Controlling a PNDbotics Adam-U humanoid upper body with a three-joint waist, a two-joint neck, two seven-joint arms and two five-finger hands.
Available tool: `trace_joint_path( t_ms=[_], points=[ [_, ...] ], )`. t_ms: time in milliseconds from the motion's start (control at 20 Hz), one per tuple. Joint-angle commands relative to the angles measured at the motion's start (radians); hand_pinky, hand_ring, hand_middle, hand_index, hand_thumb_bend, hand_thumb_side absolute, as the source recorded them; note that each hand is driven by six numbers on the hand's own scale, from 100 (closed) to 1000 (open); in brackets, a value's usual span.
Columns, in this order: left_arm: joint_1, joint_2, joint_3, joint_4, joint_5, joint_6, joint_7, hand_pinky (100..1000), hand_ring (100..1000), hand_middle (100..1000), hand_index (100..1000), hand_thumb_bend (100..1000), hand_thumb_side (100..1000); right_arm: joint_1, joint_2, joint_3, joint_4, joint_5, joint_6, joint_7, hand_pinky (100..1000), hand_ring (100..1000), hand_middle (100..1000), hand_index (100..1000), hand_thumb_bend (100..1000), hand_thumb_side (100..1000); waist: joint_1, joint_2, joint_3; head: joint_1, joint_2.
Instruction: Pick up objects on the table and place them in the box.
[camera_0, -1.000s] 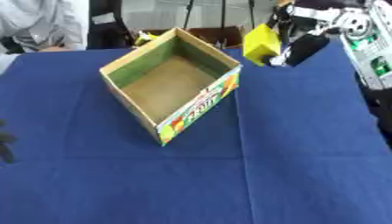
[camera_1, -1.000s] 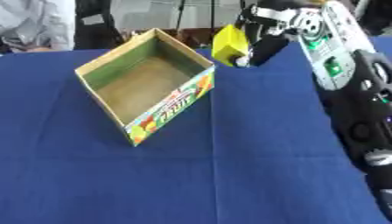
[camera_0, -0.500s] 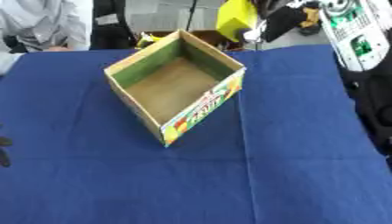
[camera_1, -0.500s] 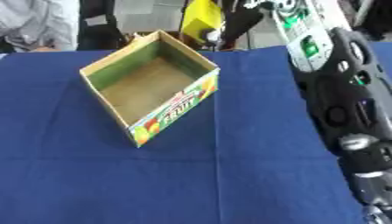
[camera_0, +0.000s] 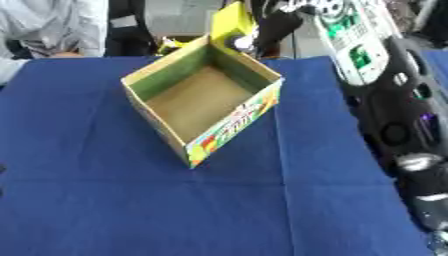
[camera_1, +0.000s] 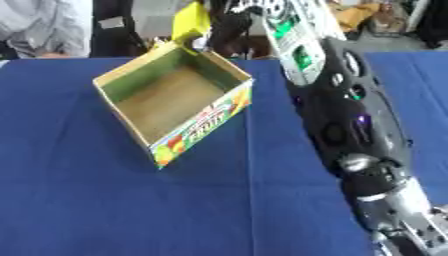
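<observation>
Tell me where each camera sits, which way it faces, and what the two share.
Left eye view: in the head, looking down at the box on the blue table; right arm along the right edge.
Right eye view: same head, set slightly rightward; right arm fills more.
Shared: right robot hand holding a yellow object above the box's far corner.

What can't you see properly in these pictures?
- The yellow object: slightly blurred in both eye views, but plainly a block.
- The right hand: dark and blurred; its fingers around the object can't be made out.
- The left hand: only its fingertips show, at the left edge of the left eye view.
- The box: its near wall hides part of the floor.
</observation>
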Motion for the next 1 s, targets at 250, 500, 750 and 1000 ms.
trace_joint_path(
  t_ms=[250, 500, 750, 1000],
  points=[
    [-0.013, 0.011, -0.007, -0.020, 0.006, -0.002, -0.009, 242, 463, 554, 881, 345, 952, 0.005, 0.085, 0.006, 0.029, 0.089, -0.006, -0.022, 723, 684, 374, 381, 379, 247, 0.003, -0.011, 0.011, -0.015, -0.027],
    [-0.017, 0.008, -0.008, -0.020, 0.008, -0.004, -0.010, 241, 463, 554, 881, 345, 952, 0.037, 0.126, 0.015, 0.071, 0.143, -0.013, -0.029, 721, 684, 376, 382, 365, 229, 0.004, -0.003, 0.019, -0.020, -0.033],
    [-0.021, 0.005, -0.009, -0.020, 0.008, -0.004, -0.013, 241, 462, 553, 881, 345, 951, 0.054, 0.153, 0.008, 0.121, 0.191, -0.006, -0.050, 719, 684, 378, 383, 353, 209, 0.003, 0.005, 0.022, -0.023, -0.037],
    [-0.023, 0.003, -0.009, -0.020, 0.008, -0.004, -0.014, 241, 462, 553, 881, 343, 950, 0.066, 0.165, 0.007, 0.157, 0.213, -0.006, -0.067, 717, 683, 379, 383, 346, 203, 0.004, 0.010, 0.024, -0.024, -0.037]
  ],
)
